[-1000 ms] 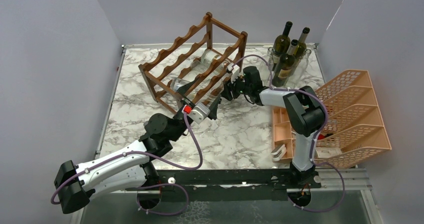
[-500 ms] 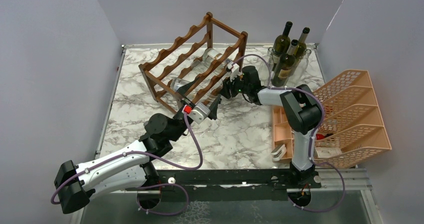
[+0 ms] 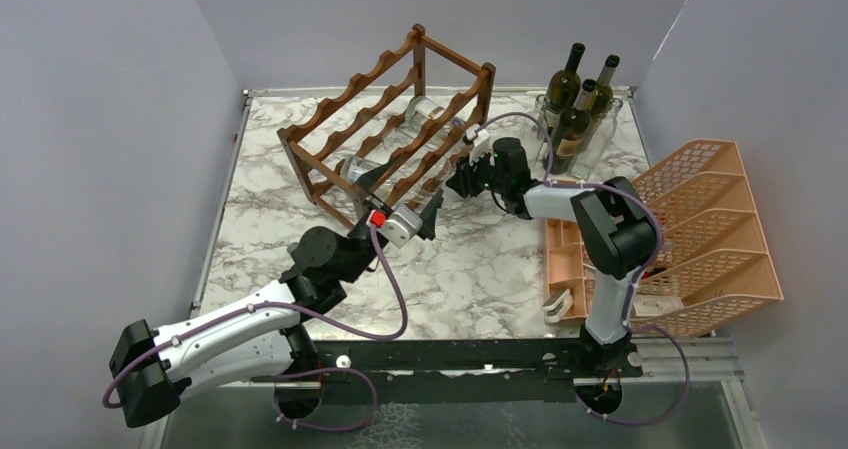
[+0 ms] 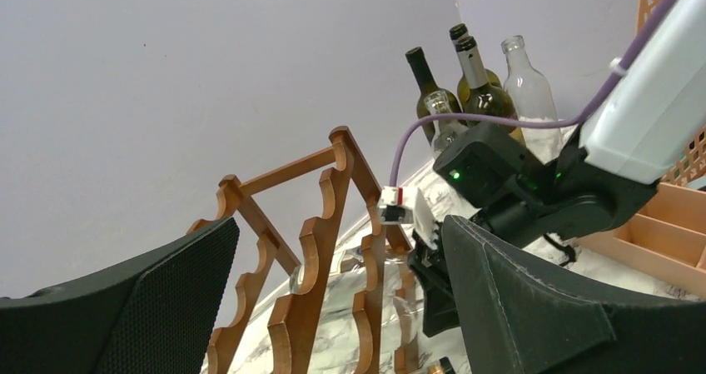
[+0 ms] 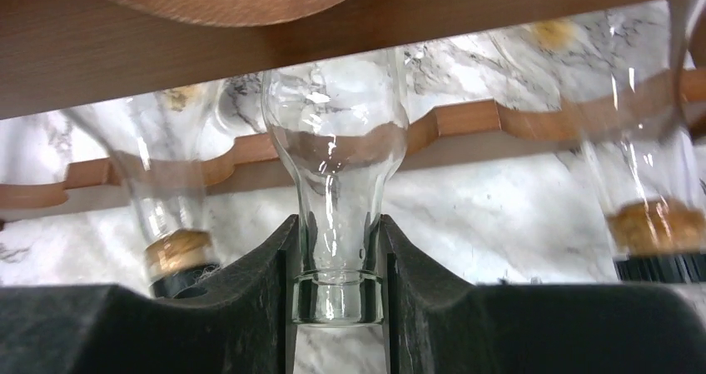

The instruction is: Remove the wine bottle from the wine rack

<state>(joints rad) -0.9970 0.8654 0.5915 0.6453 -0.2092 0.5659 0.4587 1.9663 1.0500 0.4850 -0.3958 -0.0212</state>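
**Right gripper (image 5: 337,261) on the wine bottle (image 5: 337,157) in the wine rack (image 3: 487,84)**
The jaws were closed on the neck of the clear bottle, which lay between two corked ones; the glass was probably slippery and fragile. The left gripper (image 3: 425,214) was wide open and empty.

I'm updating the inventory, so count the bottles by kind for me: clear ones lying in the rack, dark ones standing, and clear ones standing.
Clear bottles lying in the rack: 3
Dark bottles standing: 3
Clear standing bottles: 2
Total: 8
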